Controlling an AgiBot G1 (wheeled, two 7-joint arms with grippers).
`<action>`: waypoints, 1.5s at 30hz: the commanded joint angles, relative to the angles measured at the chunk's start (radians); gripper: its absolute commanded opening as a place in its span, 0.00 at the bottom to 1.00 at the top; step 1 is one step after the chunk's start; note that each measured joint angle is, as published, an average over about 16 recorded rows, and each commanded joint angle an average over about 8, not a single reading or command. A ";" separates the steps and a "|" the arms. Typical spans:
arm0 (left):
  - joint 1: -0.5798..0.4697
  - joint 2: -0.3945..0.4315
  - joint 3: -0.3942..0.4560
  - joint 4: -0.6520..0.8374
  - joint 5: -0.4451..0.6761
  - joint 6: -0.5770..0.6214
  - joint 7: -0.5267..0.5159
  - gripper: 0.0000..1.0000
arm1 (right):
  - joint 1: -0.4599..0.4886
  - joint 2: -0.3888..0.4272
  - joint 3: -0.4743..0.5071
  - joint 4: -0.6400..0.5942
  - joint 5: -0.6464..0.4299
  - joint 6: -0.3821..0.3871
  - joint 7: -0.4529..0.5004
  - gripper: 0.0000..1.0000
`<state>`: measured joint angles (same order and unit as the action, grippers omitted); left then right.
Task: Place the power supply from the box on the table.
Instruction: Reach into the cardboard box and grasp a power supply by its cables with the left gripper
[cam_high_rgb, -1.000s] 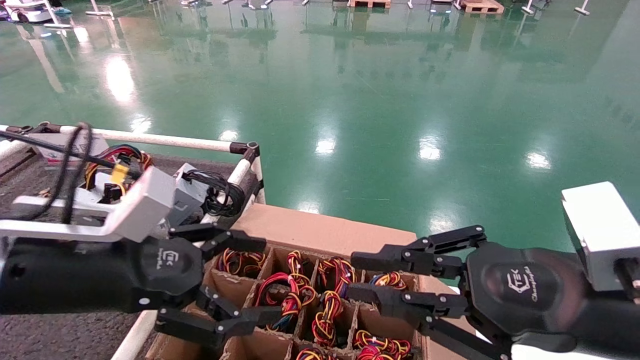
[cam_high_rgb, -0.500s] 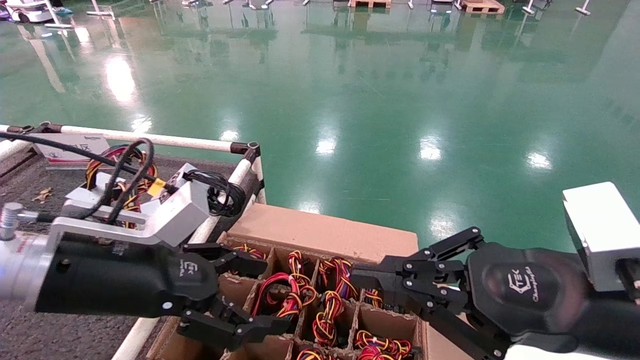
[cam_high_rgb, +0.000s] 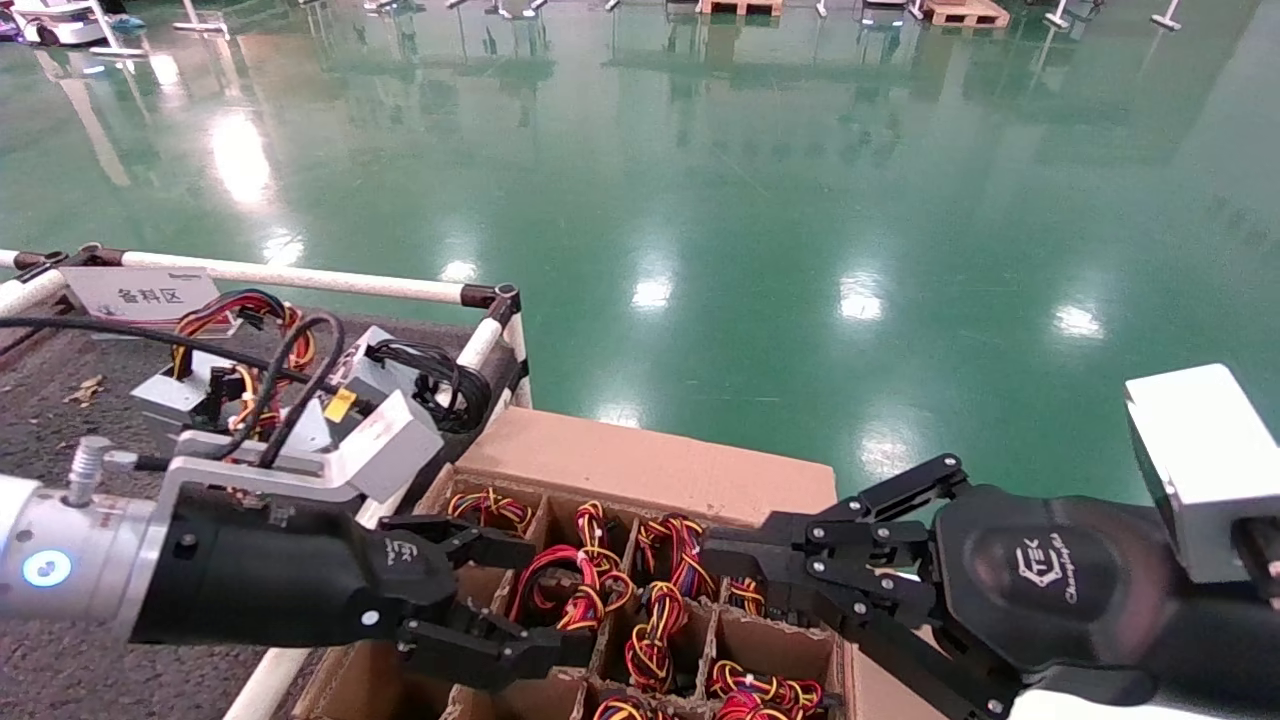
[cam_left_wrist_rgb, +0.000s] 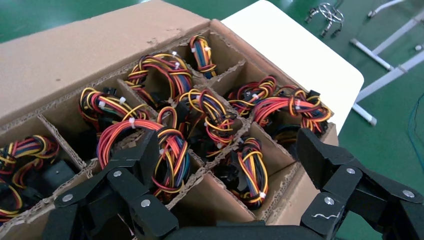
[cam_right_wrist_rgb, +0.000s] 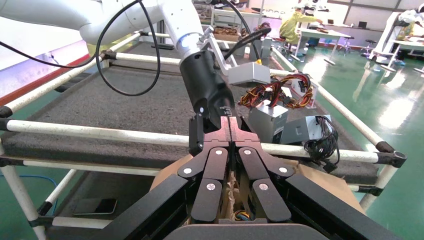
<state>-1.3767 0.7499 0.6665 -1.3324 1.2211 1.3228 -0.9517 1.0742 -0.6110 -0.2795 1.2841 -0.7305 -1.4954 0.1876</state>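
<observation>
Power supply units are sitting in the cells of the box, each showing mainly as a looped red, yellow and black wire bundle; the power supply being approached is lying in the cell directly under the left hand, its wire loop rising between the spread fingers. Its grey body is mostly hidden down in the cell. The left hand is hovering open over the near-left cells, gripping nothing. The right hand is hanging over the cells to the far side of the left hand, its fingers pressed together and holding nothing.

Beyond the left hand, on the bench, other grey units are lying in a group, one with a coiled black cable, just inside the white pipe rail.

Risks from this position, as a judgement:
- The fingers may be closing on the wire loop alone, not on the metal body; the unit could then swing, slip, or hang up on the cardboard dividers as it rises.
- Neighbouring bundles are lying close beside the target loop and could be snagged, dragging a second unit out.
- The two hands are working near each other over the same box, so a sideways lift toward the bench could bring the load against the rail.
</observation>
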 joint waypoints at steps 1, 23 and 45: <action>0.010 0.002 0.003 -0.001 0.005 -0.013 -0.013 1.00 | 0.000 0.000 0.000 0.000 0.000 0.000 0.000 0.00; 0.074 0.018 0.050 -0.014 0.052 -0.071 -0.122 1.00 | 0.000 0.000 0.000 0.000 0.000 0.000 0.000 0.00; 0.117 0.046 0.068 -0.025 0.076 -0.128 -0.164 1.00 | 0.000 0.000 0.000 0.000 0.000 0.000 0.000 0.00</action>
<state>-1.2612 0.7951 0.7342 -1.3571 1.2970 1.1971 -1.1147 1.0742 -0.6110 -0.2795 1.2841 -0.7305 -1.4954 0.1876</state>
